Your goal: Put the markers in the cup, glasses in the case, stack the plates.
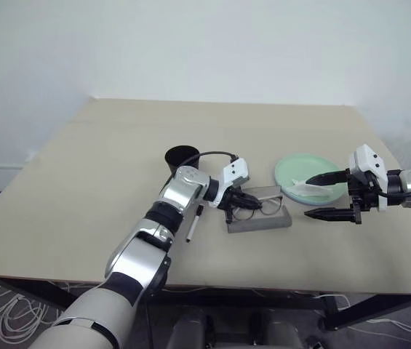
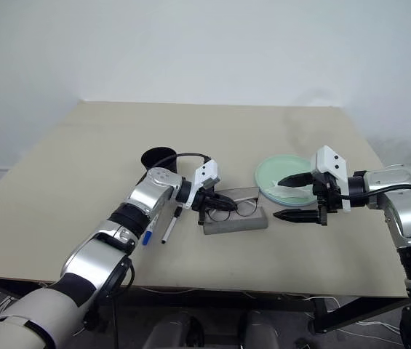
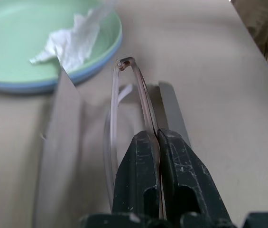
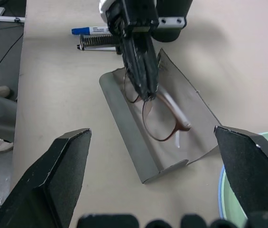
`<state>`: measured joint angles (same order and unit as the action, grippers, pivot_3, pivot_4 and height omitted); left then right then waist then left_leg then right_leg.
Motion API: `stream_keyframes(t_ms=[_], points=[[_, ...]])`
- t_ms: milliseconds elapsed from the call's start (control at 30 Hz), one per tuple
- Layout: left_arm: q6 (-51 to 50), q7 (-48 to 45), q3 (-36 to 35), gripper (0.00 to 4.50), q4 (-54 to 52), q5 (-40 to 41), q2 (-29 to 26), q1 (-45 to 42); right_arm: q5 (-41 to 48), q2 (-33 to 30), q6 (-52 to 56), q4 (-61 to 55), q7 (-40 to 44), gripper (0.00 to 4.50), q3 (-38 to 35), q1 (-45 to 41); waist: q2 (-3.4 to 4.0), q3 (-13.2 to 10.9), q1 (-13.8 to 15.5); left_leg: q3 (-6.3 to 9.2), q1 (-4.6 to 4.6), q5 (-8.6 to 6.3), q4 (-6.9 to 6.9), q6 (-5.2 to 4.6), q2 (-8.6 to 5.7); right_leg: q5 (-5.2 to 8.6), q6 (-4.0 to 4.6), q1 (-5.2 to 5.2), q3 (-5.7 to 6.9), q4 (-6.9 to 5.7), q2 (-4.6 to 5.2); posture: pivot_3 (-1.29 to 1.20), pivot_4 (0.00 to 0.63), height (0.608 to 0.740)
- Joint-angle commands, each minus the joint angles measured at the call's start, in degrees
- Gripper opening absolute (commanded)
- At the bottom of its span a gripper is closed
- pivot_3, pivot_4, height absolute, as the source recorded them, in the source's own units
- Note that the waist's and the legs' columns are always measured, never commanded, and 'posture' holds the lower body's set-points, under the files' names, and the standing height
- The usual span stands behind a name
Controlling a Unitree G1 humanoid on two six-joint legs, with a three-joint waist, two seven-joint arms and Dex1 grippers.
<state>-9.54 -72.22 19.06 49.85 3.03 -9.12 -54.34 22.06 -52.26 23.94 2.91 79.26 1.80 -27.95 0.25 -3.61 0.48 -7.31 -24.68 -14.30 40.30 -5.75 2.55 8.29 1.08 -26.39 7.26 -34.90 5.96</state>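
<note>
Thin dark wire-framed glasses (image 4: 160,116) pinched in left gripper (image 4: 145,88) jaws, hanging lengthwise above open grey felt case (image 4: 124,118); right gripper (image 2: 300,196) jaws wide, empty, beside case.

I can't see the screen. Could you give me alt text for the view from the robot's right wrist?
The left gripper, shut on the glasses, holds them over the open grey case on a beige table. The right gripper's two black fingers stand wide open in the foreground. Two markers and the black cup lie beyond; a plate's edge shows at one side.
</note>
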Motion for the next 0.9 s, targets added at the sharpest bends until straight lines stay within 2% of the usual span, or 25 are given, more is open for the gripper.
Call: stream_keyframes(t_ms=[33, 333, 433, 633, 900], points=[[0.78, 0.00, -0.40, 0.01, -0.50, -0.70, 0.47, -0.01, 1.05, 0.01, -0.07, -1.86, -0.38, 4.50, -1.51, -0.20, 0.00, 0.00, 0.00, 0.00, 0.00, 0.00, 0.00, 0.00, 0.00, 0.00, 0.00, 0.00, 0.00, 0.00, 0.00, 0.00, 0.000, 0.727], [-2.95, -5.00, 0.85, 0.01, -3.85, -1.00, -0.08, 1.91, 1.02, 0.08, -0.40, -2.10, -0.90, 4.50, -1.41, 0.24, 0.00, 0.01, 0.00, 0.00, 0.00, 0.00, 0.01, -0.01, -0.01, 0.00, 0.00, 0.00, 0.00, 0.00, 0.01, 0.00, 0.000, 0.727], [-5.62, -7.86, 1.58, 0.75, -5.64, -0.88, -1.03, 2.23, 0.97, 0.09, -0.57, -2.01, -0.96, 4.50, -1.36, 0.25, 0.00, 0.01, -0.07, 0.00, 0.00, 0.00, 0.01, 0.00, 0.00, 0.00, 0.00, 0.00, 0.00, -0.01, 0.00, 0.00, 0.000, 0.727], [-5.69, -8.81, 1.91, 2.75, -8.88, -1.09, -2.49, 3.06, 0.81, 0.31, -0.86, -1.69, -1.03, 4.50, -1.10, 0.00, 0.00, 0.01, -0.03, 0.00, 0.00, 0.00, 0.01, 0.00, 0.01, 0.00, 0.00, -0.01, 0.00, -0.02, 0.00, 0.00, 0.000, 0.727], [-6.22, -6.22, -3.34, 2.75, -11.03, 2.03, -3.44, -0.76, 0.49, 0.58, -1.09, -1.06, -0.70, 4.50, -0.88, -0.62, -0.01, 0.00, 0.02, 0.00, -0.01, -0.01, 0.05, -0.01, 0.00, 0.00, 0.00, 0.01, 0.00, 0.00, 0.02, 0.00, 0.000, 0.727]])
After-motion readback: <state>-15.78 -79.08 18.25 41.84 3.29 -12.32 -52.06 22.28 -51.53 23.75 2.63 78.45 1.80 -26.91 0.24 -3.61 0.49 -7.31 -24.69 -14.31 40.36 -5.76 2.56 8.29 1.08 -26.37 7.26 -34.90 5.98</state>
